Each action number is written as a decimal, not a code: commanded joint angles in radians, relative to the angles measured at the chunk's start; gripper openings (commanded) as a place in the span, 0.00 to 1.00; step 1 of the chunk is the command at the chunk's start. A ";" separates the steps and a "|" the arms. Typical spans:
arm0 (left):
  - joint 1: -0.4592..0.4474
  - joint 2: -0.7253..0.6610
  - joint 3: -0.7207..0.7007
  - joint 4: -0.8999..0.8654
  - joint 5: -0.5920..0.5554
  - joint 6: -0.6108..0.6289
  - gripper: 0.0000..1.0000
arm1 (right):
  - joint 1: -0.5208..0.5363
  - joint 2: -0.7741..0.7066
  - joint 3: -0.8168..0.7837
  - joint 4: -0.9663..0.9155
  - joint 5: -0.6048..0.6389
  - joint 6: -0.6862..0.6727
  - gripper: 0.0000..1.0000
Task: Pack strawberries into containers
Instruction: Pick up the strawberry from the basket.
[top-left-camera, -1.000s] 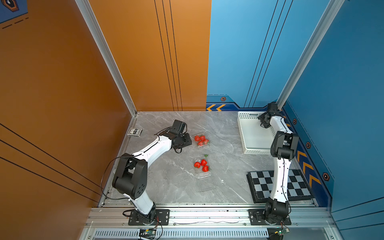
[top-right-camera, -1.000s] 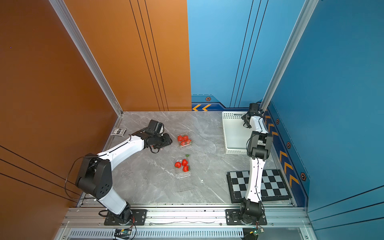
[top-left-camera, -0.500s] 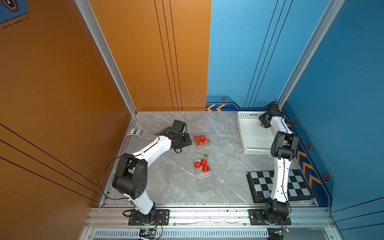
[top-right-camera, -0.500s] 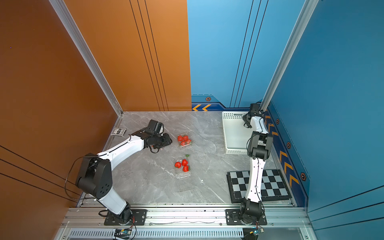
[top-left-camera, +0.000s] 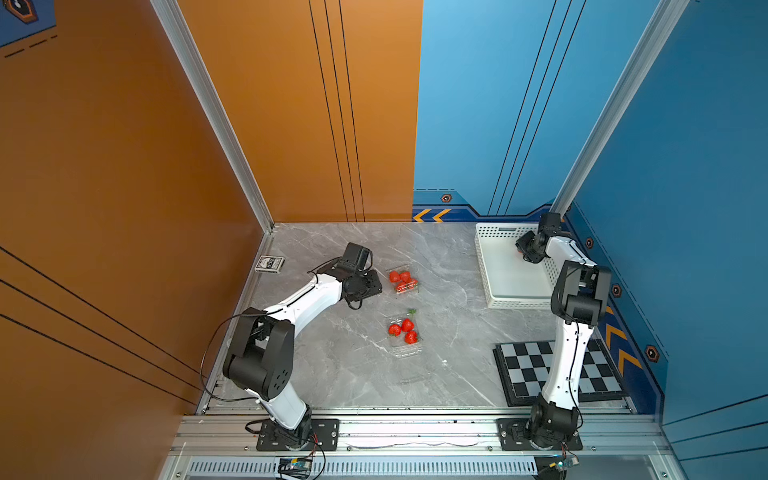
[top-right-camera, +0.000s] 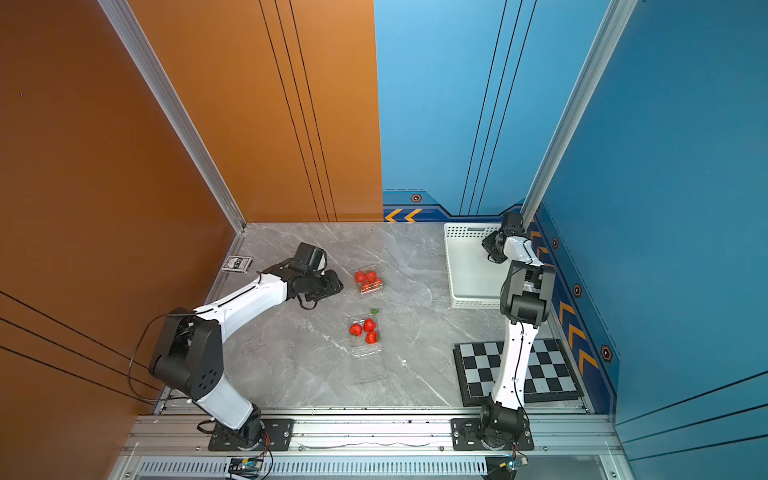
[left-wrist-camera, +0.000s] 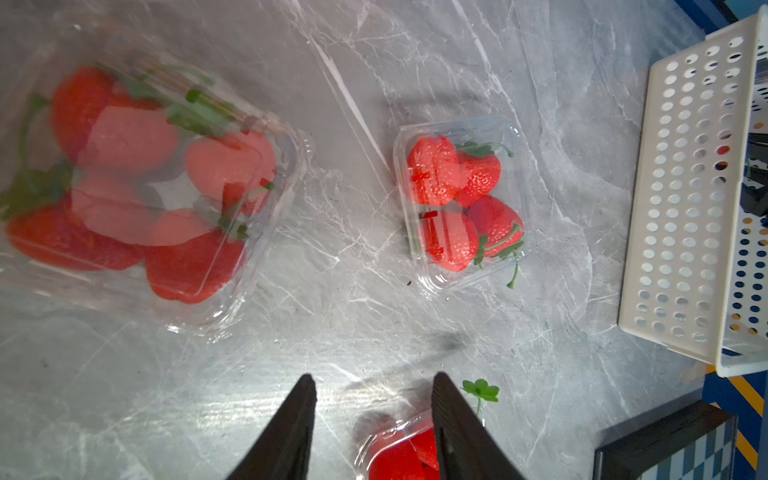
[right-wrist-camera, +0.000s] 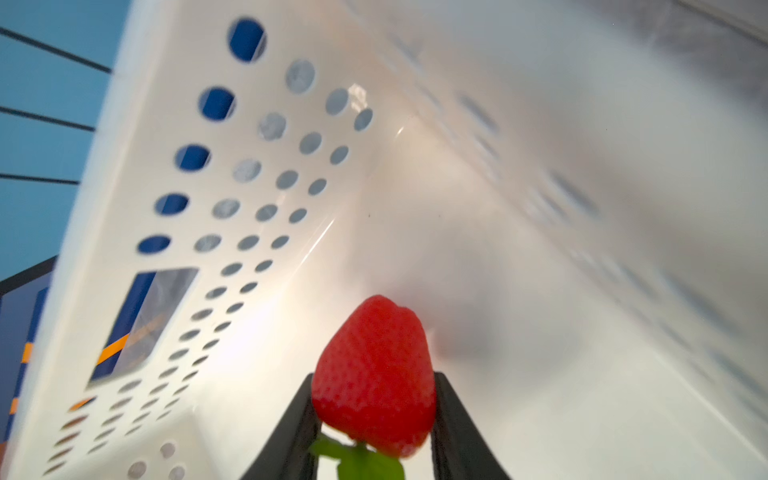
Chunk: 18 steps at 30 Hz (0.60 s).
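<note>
My right gripper (right-wrist-camera: 375, 376) is shut on a red strawberry (right-wrist-camera: 374, 357) with a green cap. It hangs low inside the white perforated basket (top-left-camera: 505, 291), at its far right corner (top-left-camera: 524, 247). My left gripper (left-wrist-camera: 374, 375) stands open and empty above the table, left of the far clear container (top-left-camera: 402, 281), which holds several strawberries. A nearer container (top-left-camera: 404, 332) holds three strawberries (top-right-camera: 368, 328), its lid lying open toward the front. The left wrist view shows another closed container (left-wrist-camera: 137, 187) of strawberries, blurred and close to the camera. It does not show in the top views.
A loose green leaf (top-left-camera: 411, 311) lies between the two containers. A checkerboard (top-left-camera: 536, 370) sits at the front right beside the right arm's base. A card box (top-left-camera: 269, 264) lies at the far left by the orange wall. Walls close in on the left, back and right.
The right gripper's jaws have narrowed onto the strawberry inside the basket. The right arm has shifted a little, and the containers lie where they were.
</note>
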 joint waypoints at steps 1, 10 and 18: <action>0.002 -0.042 -0.027 0.003 0.011 -0.008 0.48 | -0.007 -0.098 -0.109 0.067 -0.075 -0.016 0.23; -0.006 -0.085 -0.088 0.017 0.005 -0.025 0.48 | 0.011 -0.296 -0.419 0.160 -0.152 -0.036 0.23; -0.018 -0.125 -0.121 0.017 -0.007 -0.033 0.48 | 0.036 -0.509 -0.580 0.119 -0.154 -0.106 0.23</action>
